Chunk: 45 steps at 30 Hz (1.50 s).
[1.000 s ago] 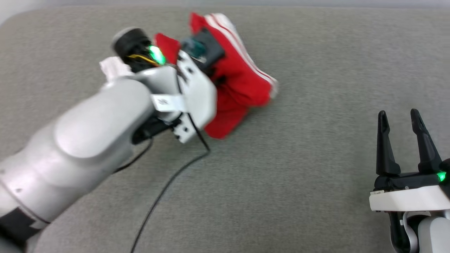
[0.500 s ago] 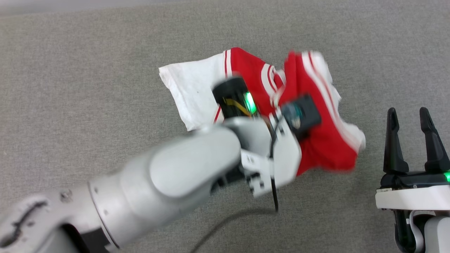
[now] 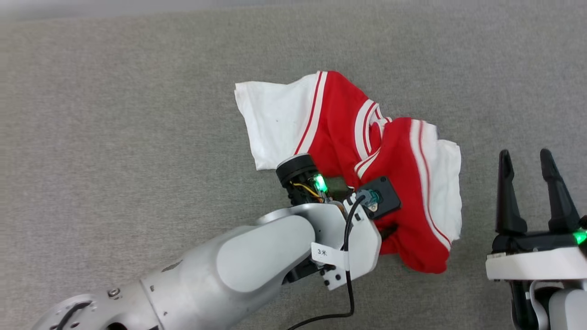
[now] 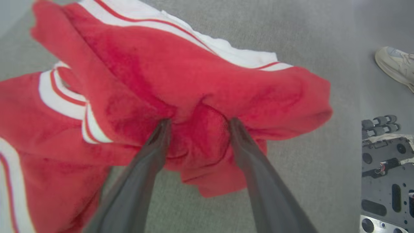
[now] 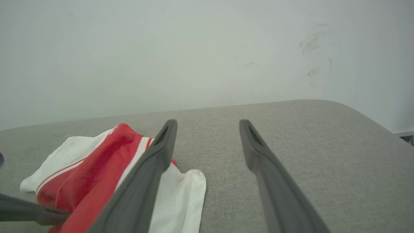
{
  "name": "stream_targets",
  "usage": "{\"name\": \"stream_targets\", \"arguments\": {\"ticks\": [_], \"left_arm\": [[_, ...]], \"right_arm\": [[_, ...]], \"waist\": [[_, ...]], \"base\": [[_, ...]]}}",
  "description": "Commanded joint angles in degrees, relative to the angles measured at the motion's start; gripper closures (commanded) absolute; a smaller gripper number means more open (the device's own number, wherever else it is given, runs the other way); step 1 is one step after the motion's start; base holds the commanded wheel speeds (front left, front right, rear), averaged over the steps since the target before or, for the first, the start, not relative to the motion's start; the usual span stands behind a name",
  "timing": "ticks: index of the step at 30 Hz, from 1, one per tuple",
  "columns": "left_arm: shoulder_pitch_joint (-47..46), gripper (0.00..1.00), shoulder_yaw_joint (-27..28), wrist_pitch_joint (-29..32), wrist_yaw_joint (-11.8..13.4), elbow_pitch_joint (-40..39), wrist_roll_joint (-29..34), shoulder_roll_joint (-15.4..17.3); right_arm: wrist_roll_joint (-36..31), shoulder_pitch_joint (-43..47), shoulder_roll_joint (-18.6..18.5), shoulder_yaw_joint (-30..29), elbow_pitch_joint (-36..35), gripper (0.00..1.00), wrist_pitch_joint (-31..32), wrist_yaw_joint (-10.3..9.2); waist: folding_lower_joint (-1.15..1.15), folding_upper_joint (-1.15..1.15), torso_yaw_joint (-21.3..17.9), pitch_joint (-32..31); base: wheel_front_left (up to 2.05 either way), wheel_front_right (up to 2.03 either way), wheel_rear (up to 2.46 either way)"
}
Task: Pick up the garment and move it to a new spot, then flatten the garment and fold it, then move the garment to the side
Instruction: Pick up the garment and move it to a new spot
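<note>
Your left arm reaches in from the near left of the grey padded surface toward its middle. The forearm slopes forward and the left wrist is bent, so the left gripper angles downward. Its two fingers stand spread, about as wide as the other gripper's, with their tips sunk into the red cloth of the garment. Your right gripper sits toward the near right of the surface. Its fingers point straight up the head view, parted, with nothing between them, just beside the cloth and not touching it.
</note>
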Motion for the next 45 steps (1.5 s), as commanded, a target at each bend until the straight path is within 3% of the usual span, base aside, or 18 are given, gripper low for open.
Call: {"name": "stream_targets", "arguments": {"ticks": [1, 7, 9, 17, 18, 23, 30, 38, 45], "left_arm": [[-0.6, 0.00, 0.1, -3.1, 0.0, 1.0, -0.3, -1.1], [-0.1, 0.00, 1.3, -15.1, 0.2, 4.2, -0.6, -2.7], [0.8, 0.00, 2.1, -18.5, 1.4, 4.9, 0.0, -3.0], [5.5, 0.00, 8.4, -29.7, 11.0, 5.4, 1.2, -0.5], [5.5, 0.00, 8.4, -29.7, 11.0, 5.4, 1.2, -0.5], [10.5, 0.00, 13.7, -31.3, 16.3, 4.5, 1.6, 1.4], [21.3, 0.00, 26.3, -31.4, 22.1, -2.6, 7.1, 4.8], [34.6, 0.00, 41.4, -31.4, 23.2, -9.3, 13.0, 6.7], [44.7, 0.00, 52.6, -31.4, 20.3, -13.1, 18.2, 4.4]], "right_arm": [[-0.5, 1.1, 0.1, 0.0, 0.2, 0.00, -0.1, -0.03], [-1.0, 3.7, 0.1, -0.5, 0.8, 0.00, -0.1, -0.02], [-1.1, 4.6, 0.1, -0.6, 0.9, 0.00, -0.1, -0.02], [-1.3, 7.4, 0.1, -0.7, 1.4, 0.00, -0.1, -0.03], [-1.3, 7.4, 0.1, -0.7, 1.4, 0.00, -0.1, -0.03], [-1.3, 8.5, 0.1, -0.4, 1.6, 0.00, -0.1, -0.03], [-1.4, 9.5, 0.1, 0.0, 1.8, 0.00, -0.1, -0.03], [-1.3, 10.9, 0.1, -0.3, 1.9, 0.00, -0.1, -0.03], [-0.9, 12.0, 0.1, 0.0, 2.5, 0.00, -0.1, -0.02]], "waist": [[0.00, 0.00, 0.9, -2.1], [0.00, 0.00, 3.2, -7.1], [0.00, 0.00, 3.9, -8.6], [0.00, 0.00, 6.7, -12.7], [0.00, 0.00, 6.7, -12.7], [0.00, 0.00, 7.6, -14.4], [0.00, 0.00, 7.9, -16.1], [0.00, 0.00, 7.9, -17.6], [0.00, 0.00, 7.6, -18.3]], "base": [[0.00, 0.00, 0.00], [0.00, 0.00, 0.00], [0.00, 0.00, 0.00], [0.00, 0.00, 0.00], [0.00, 0.00, 0.00], [0.00, 0.00, 0.00], [0.00, 0.00, 0.00], [0.00, 0.00, 0.00], [0.00, 0.00, 0.00]]}}
